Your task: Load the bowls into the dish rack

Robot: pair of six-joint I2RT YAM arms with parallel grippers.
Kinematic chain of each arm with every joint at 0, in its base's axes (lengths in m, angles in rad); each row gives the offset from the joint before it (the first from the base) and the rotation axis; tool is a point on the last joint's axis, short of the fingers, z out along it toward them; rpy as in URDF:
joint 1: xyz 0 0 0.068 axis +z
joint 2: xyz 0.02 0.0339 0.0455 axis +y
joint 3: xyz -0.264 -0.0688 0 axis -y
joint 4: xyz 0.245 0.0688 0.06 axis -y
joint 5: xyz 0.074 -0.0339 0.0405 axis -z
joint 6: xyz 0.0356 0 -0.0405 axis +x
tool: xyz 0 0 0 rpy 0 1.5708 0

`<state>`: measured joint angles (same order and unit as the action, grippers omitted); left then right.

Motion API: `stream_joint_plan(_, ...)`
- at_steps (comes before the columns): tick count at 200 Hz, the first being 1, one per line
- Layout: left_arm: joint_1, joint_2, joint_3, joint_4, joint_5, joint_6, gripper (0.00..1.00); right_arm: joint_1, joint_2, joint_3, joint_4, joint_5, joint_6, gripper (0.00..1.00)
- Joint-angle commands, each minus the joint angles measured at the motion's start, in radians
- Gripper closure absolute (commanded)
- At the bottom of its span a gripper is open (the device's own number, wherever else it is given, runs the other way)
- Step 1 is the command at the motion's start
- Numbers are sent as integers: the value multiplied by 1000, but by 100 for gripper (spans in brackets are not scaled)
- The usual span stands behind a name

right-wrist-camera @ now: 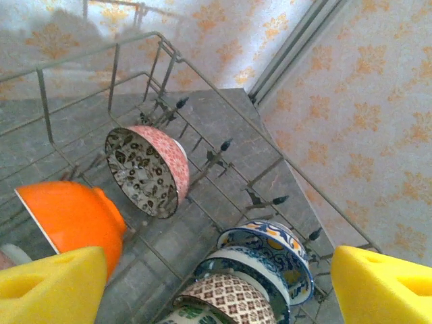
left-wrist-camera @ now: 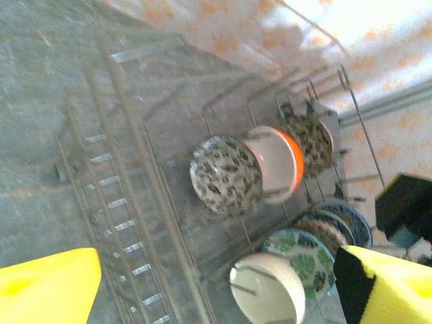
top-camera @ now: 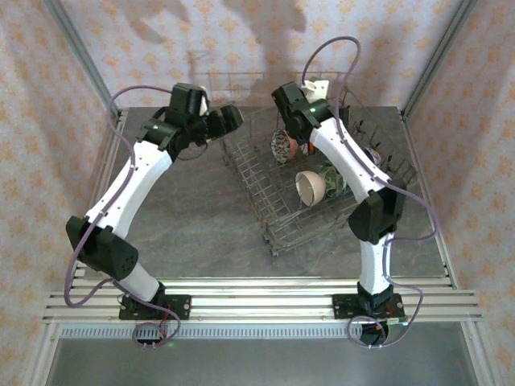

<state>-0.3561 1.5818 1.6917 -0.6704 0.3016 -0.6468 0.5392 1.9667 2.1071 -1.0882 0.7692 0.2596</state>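
From above, the right arm (top-camera: 346, 157) lies across the dish rack (top-camera: 257, 185) and hides much of its right half. A cream bowl (top-camera: 311, 186) on its side shows beside the forearm, with a sliver of green just behind it. The rack sits askew right of centre on the grey table (top-camera: 201, 233), with patterned walls (top-camera: 32, 121) around it.

The left wrist view is blurred, so bowl patterns are hard to read. The left gripper (left-wrist-camera: 216, 283) hovers near the rack's far left corner, its yellow fingers (left-wrist-camera: 47, 290) cut off at the bottom corners, jaws wide apart and holding nothing. Among the tines stand a dark-flowered bowl (left-wrist-camera: 225, 175), an orange bowl (left-wrist-camera: 277, 165) touching it, and another flowered one partly hidden behind that.

The right gripper (right-wrist-camera: 219, 287) likewise has its jaws wide apart and empty, with its fingers (right-wrist-camera: 385, 287) cropped by the bottom edge. Between them a row of bowls leans together in the rack, each overlapping the next. A blue-white bowl (right-wrist-camera: 270, 246) sits at one end, and a brown-patterned bowl (right-wrist-camera: 233, 297) is cut off by the bottom edge
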Motion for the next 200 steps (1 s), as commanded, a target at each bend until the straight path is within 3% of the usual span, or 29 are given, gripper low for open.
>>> stream_joint_plan(1,-103,-46,-53,-106,-139,-12,14,-27,-98,-89,55,-49,-30,14)
stream_joint_plan(50,-238,-60,-154,-74,-203,-111,28,-61,-212,-263,103,-89,-31,14)
stream_joint_plan(98,-248,-33,-196,34,-154,-167,49,-62,-275,-363,131,-105,-24,14)
stream_joint_plan(131,-245,-8,-189,40,-150,-159,57,-69,-286,-377,145,-103,-31,14)
stream_joint_plan(143,-244,4,-180,34,-152,-155,64,-73,-287,-375,146,-102,-30,14)
stream_joint_plan(172,-224,18,-162,28,-157,-157,94,-87,-282,-365,154,-105,-38,14)
stream_joint_plan(183,-206,25,-144,10,-150,-152,100,-94,-277,-354,151,-108,-42,14)
stream_joint_plan(200,-182,31,-110,-20,-151,-128,100,-108,-265,-331,144,-116,-46,14)
